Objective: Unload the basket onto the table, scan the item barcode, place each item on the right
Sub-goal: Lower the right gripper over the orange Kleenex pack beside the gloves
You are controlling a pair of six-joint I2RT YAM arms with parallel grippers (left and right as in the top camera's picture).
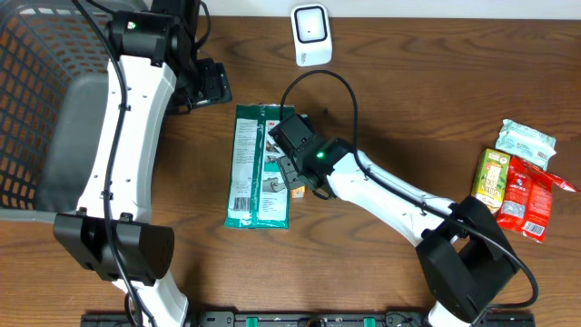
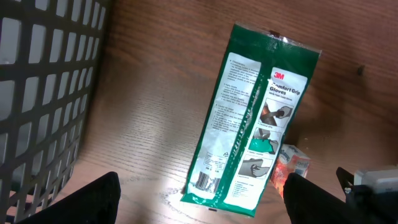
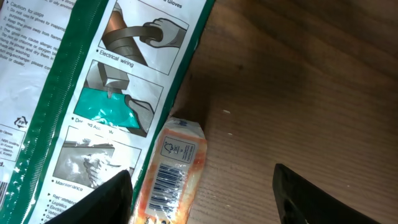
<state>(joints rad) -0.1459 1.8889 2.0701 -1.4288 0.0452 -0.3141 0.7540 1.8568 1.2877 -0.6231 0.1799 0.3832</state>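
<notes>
A green and white 3M gloves packet [image 1: 258, 167] lies flat on the wooden table, its barcode [image 2: 204, 180] facing up at the near corner. A small orange packet [image 1: 296, 189] with its own barcode [image 3: 169, 182] lies against the green packet's [image 3: 81, 74] right edge. My right gripper [image 1: 289, 171] hovers open just over them. In the right wrist view the orange packet [image 3: 176, 168] sits between the fingers of the right gripper [image 3: 205, 202], close to the left one, ungripped. My left gripper [image 1: 207, 84] is open and empty, left of the green packet's [image 2: 252, 118] top. A white scanner [image 1: 311, 34] stands at the back.
A grey mesh basket [image 1: 36, 82] fills the left side, close to the left arm. Three more packets lie at the far right: a white-green one [image 1: 526, 139], a yellow-green one [image 1: 491, 179] and a red one [image 1: 525, 195]. A black cable [image 1: 327, 82] loops behind the right gripper.
</notes>
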